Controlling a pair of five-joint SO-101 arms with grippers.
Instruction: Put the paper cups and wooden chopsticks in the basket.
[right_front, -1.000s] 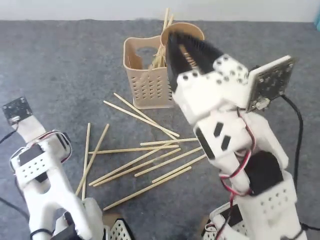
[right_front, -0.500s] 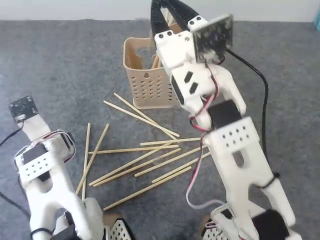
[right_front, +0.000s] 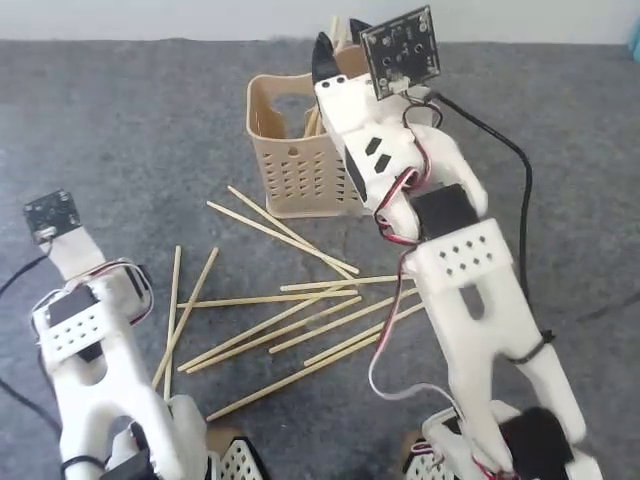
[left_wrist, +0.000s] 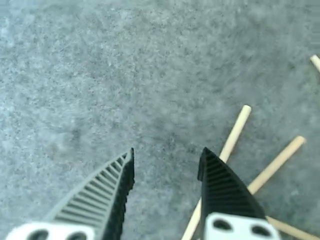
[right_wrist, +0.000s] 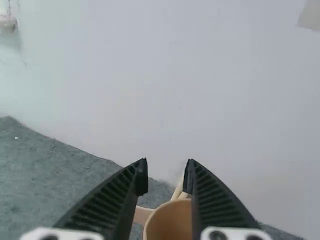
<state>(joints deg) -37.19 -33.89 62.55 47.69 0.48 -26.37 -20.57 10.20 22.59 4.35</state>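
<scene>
The beige slotted basket (right_front: 295, 165) stands at the back of the grey carpet with a few chopsticks (right_front: 316, 118) upright in it. My right gripper (right_front: 340, 35) hovers above the basket's back rim, open by a narrow gap and holding nothing. In the right wrist view that gripper (right_wrist: 165, 172) points at the white wall, and a tan paper cup (right_wrist: 167, 225) stands below it beside the basket rim (right_wrist: 141, 214). Several wooden chopsticks (right_front: 290, 320) lie scattered in front of the basket. My left gripper (left_wrist: 167, 160) is open just above the carpet, next to two chopstick ends (left_wrist: 235, 132).
The left arm (right_front: 90, 340) sits at the front left, near the leftmost chopsticks (right_front: 175, 300). The right arm's body (right_front: 470, 290) stretches from the front right up to the basket, with its cable (right_front: 520, 190) on the right. A white wall bounds the carpet behind the basket.
The right arm has swung from high over the cup in the basket to lower and farther back, now pointing at the wall. The left arm has barely shifted.
</scene>
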